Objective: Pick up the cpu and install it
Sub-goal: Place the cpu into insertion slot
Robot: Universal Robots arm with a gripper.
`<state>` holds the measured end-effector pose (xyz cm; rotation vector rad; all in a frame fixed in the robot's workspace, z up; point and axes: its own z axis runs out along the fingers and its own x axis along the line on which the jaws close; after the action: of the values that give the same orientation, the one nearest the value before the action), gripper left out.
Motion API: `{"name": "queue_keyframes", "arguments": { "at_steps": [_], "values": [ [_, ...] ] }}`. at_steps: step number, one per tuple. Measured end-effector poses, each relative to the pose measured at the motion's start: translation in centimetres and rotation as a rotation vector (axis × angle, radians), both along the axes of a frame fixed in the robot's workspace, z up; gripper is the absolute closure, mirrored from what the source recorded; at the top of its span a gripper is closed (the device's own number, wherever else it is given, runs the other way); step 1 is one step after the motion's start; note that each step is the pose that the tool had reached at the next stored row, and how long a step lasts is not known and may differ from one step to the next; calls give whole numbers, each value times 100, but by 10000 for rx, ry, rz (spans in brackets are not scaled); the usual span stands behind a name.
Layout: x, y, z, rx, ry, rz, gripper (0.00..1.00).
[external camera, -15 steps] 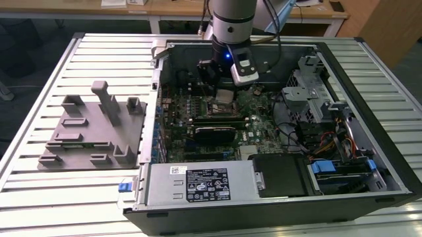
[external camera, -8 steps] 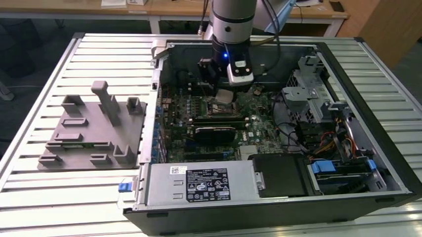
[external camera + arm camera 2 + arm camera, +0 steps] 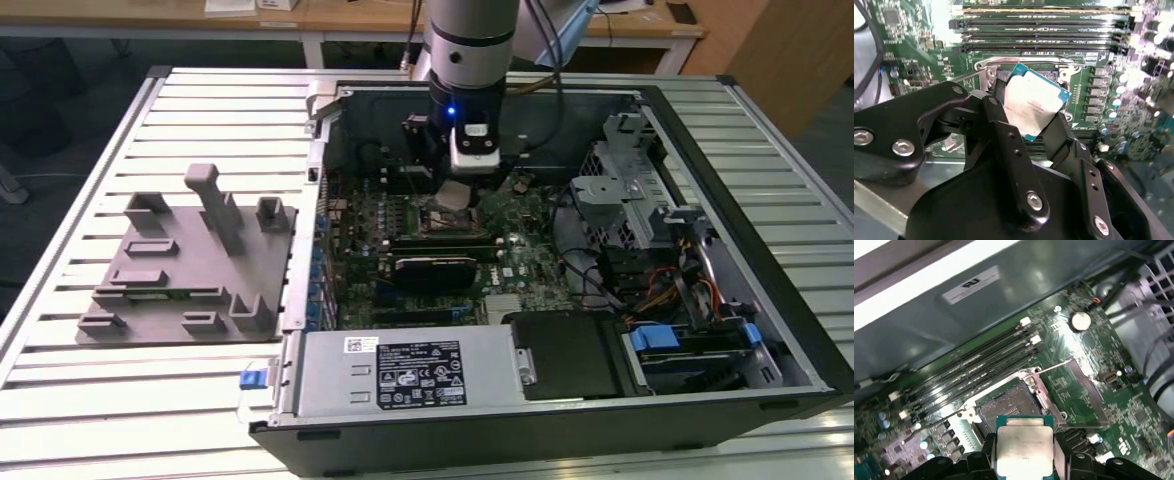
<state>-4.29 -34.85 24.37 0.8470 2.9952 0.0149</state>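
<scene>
Gripper (image 3: 455,188), upper centre of the exterior view, hangs inside the computer case (image 3: 534,435), jaws clamped on the cpu (image 3: 1035,102); the first wrist view reveals the bare socket (image 3: 1004,407) close beside the chip.

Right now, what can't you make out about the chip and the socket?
1. The chip sides: second wrist view, behind the gripper.
2. The socket contacts: first wrist view, too small; second wrist view, covered by the chip.
3. The chip underside: faces away in both wrist views.
</scene>
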Motion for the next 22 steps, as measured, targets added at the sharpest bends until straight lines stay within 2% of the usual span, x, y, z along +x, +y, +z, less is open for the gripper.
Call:
{"name": "queue_keyframes", "arguments": {
  "at_steps": [22],
  "values": [
    [0, 0, -2, -1, 0, -4000, 46]
  ]
}}
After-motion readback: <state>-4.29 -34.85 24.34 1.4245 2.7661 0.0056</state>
